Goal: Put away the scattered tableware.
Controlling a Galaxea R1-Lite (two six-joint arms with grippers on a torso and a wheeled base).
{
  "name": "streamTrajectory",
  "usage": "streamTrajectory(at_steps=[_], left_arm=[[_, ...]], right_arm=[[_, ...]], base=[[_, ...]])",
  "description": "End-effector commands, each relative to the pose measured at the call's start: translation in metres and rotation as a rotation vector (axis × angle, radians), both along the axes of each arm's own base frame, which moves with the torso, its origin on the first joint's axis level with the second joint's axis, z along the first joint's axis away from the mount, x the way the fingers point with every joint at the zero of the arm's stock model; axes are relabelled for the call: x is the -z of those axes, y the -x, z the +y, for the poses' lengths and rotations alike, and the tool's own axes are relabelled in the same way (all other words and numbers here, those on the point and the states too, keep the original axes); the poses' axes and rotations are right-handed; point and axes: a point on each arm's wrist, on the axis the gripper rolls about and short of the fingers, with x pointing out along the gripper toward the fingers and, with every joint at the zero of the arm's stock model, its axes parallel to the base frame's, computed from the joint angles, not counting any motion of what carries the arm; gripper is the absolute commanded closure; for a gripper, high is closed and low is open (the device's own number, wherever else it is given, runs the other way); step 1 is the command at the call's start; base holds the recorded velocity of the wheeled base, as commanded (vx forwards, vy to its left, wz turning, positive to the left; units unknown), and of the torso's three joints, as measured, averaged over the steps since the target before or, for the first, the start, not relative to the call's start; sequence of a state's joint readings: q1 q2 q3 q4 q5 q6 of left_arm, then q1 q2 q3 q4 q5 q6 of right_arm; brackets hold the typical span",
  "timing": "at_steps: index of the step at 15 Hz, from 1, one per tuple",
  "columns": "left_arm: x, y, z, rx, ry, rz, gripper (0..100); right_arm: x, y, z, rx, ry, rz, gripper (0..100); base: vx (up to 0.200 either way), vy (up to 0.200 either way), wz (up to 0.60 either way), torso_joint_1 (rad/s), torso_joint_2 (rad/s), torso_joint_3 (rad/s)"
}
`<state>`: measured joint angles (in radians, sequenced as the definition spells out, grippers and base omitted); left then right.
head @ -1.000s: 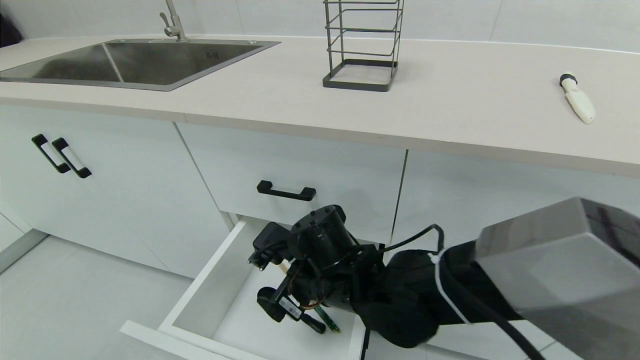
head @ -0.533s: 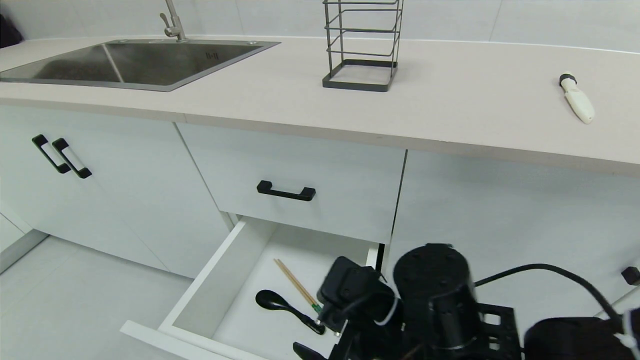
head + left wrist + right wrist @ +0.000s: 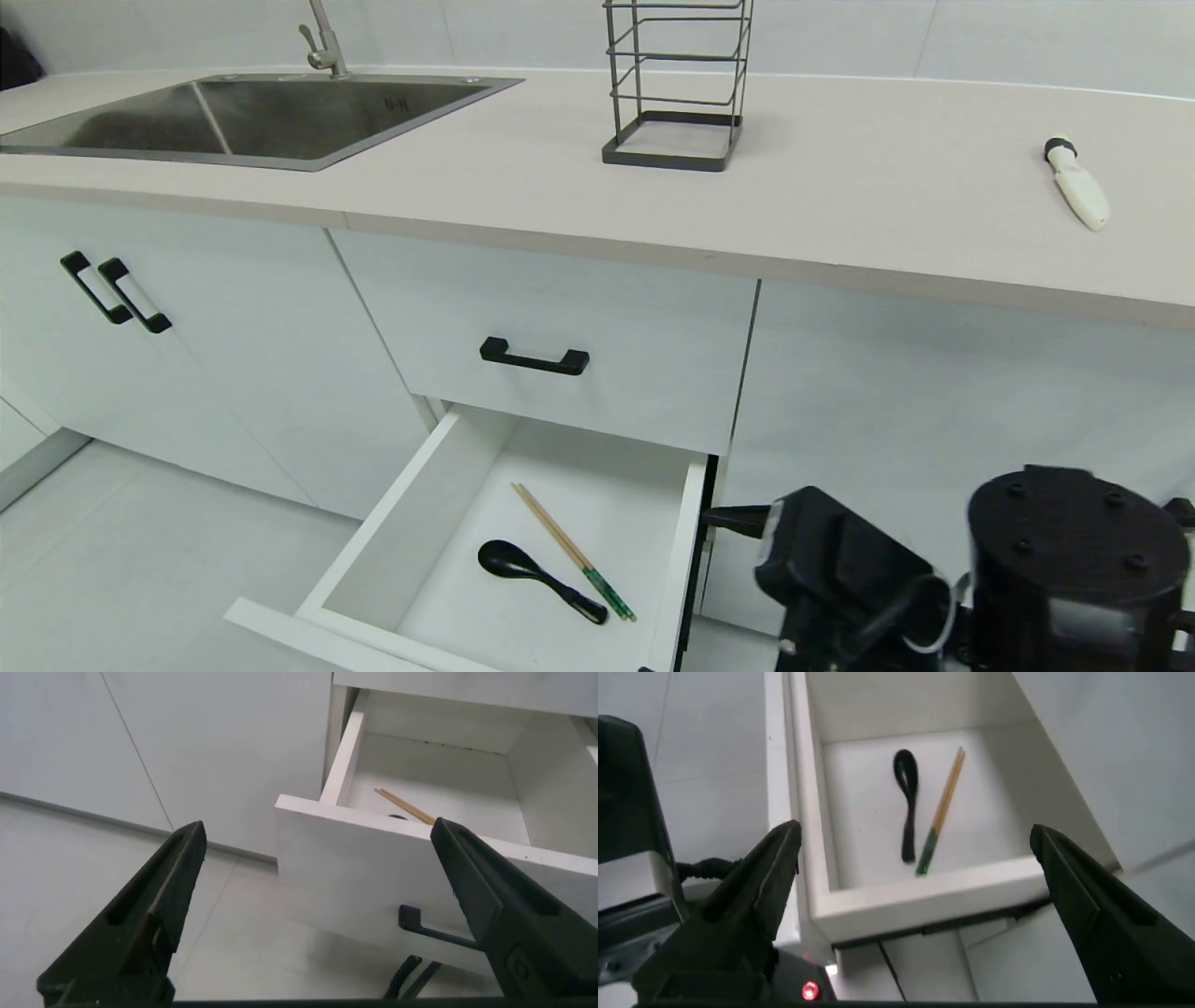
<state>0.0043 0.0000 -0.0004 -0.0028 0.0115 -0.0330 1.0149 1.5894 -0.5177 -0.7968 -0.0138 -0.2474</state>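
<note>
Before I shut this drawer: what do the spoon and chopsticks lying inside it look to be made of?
Spoon: smooth, uniform black, probably plastic or glazed ceramic; I cannot tell which. Chopsticks: likely wood or bamboo, going by the matte tan shafts; the ends are green.

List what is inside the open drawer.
A black spoon and a pair of chopsticks lie side by side on the floor of the drawer. Its back end, under the upper drawer, is hidden.
</note>
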Motion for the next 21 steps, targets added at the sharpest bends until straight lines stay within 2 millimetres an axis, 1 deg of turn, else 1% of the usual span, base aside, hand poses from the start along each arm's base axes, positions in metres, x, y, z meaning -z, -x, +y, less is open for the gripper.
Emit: streamTrajectory(at_steps=[1, 2, 3, 5, 6, 7, 8, 9, 10, 11, 12, 14, 15, 16, 17, 19, 20, 21], left_arm=[[0.000, 0.000, 0.000, 0.000, 0.001, 0.000, 0], [0.000, 0.000, 0.000, -0.001, 0.001, 0.000, 0], [0.000, 0.000, 0.000, -0.001, 0.001, 0.000, 0], [0.000, 0.000, 0.000, -0.001, 0.001, 0.000, 0], [0.000, 0.000, 0.000, 0.000, 0.001, 0.000, 0], [0.000, 0.000, 0.000, -0.001, 0.001, 0.000, 0], [0.000, 0.000, 0.000, -0.001, 0.001, 0.000, 0], [0.000, 0.000, 0.000, -0.001, 0.001, 0.000, 0], [0.000, 0.000, 0.000, -0.001, 0.001, 0.000, 0], [0.000, 0.000, 0.000, 0.000, -0.002, 0.000, 0], [0.000, 0.000, 0.000, -0.001, 0.001, 0.000, 0], [0.000, 0.000, 0.000, 0.000, -0.001, 0.000, 0], [0.000, 0.000, 0.000, 0.002, -0.001, 0.000, 0], [0.000, 0.000, 0.000, 0.000, -0.001, -0.001, 0], [0.000, 0.000, 0.000, -0.001, -0.001, -0.001, 0], [0.000, 0.000, 0.000, 0.002, -0.002, -0.001, 0], [0.000, 0.000, 0.000, 0.000, -0.002, 0.000, 0], [0.000, 0.000, 0.000, 0.008, -0.001, -0.001, 0]], right_arm=[[-0.010, 0.010, -0.051, 0.068, -0.041, -0.025, 0], [-0.009, 0.015, -0.072, 0.091, -0.041, -0.025, 0], [-0.013, 0.033, -0.106, 0.124, -0.059, -0.064, 0], [-0.024, 0.055, -0.144, 0.221, -0.136, -0.136, 0], [-0.028, 0.066, -0.165, 0.322, -0.187, -0.173, 0], [-0.029, 0.070, -0.174, 0.384, -0.206, -0.185, 0], [-0.032, 0.082, -0.191, 0.495, -0.247, -0.244, 0], [-0.022, 0.099, -0.203, 0.604, -0.274, -0.310, 0], [-0.012, 0.112, -0.208, 0.652, -0.285, -0.352, 0], [0.000, 0.130, -0.211, 0.670, -0.314, -0.426, 0], [0.007, 0.143, -0.213, 0.695, -0.329, -0.482, 0], [0.017, 0.159, -0.212, 0.799, -0.299, -0.532, 0], [0.026, 0.162, -0.210, 0.827, -0.288, -0.534, 0], [0.037, 0.157, -0.211, 0.831, -0.281, -0.499, 0], [0.042, 0.155, -0.211, 0.833, -0.286, -0.489, 0], [0.051, 0.153, -0.211, 0.860, -0.285, -0.388, 0], [0.058, 0.152, -0.212, 0.902, -0.257, -0.324, 0], [0.071, 0.151, -0.215, 1.065, -0.199, -0.220, 0]], base=[[0.000, 0.000, 0.00, 0.000, 0.00, 0.000], [0.000, 0.000, 0.00, 0.000, 0.00, 0.000], [0.000, 0.000, 0.00, 0.000, 0.00, 0.000], [0.000, 0.000, 0.00, 0.000, 0.00, 0.000], [0.000, 0.000, 0.00, 0.000, 0.00, 0.000], [0.000, 0.000, 0.00, 0.000, 0.00, 0.000], [0.000, 0.000, 0.00, 0.000, 0.00, 0.000], [0.000, 0.000, 0.00, 0.000, 0.00, 0.000], [0.000, 0.000, 0.00, 0.000, 0.00, 0.000], [0.000, 0.000, 0.00, 0.000, 0.00, 0.000], [0.000, 0.000, 0.00, 0.000, 0.00, 0.000], [0.000, 0.000, 0.00, 0.000, 0.00, 0.000], [0.000, 0.000, 0.00, 0.000, 0.00, 0.000], [0.000, 0.000, 0.00, 0.000, 0.00, 0.000], [0.000, 0.000, 0.00, 0.000, 0.00, 0.000], [0.000, 0.000, 0.00, 0.000, 0.00, 0.000], [0.000, 0.000, 0.00, 0.000, 0.00, 0.000], [0.000, 0.000, 0.00, 0.000, 0.00, 0.000]])
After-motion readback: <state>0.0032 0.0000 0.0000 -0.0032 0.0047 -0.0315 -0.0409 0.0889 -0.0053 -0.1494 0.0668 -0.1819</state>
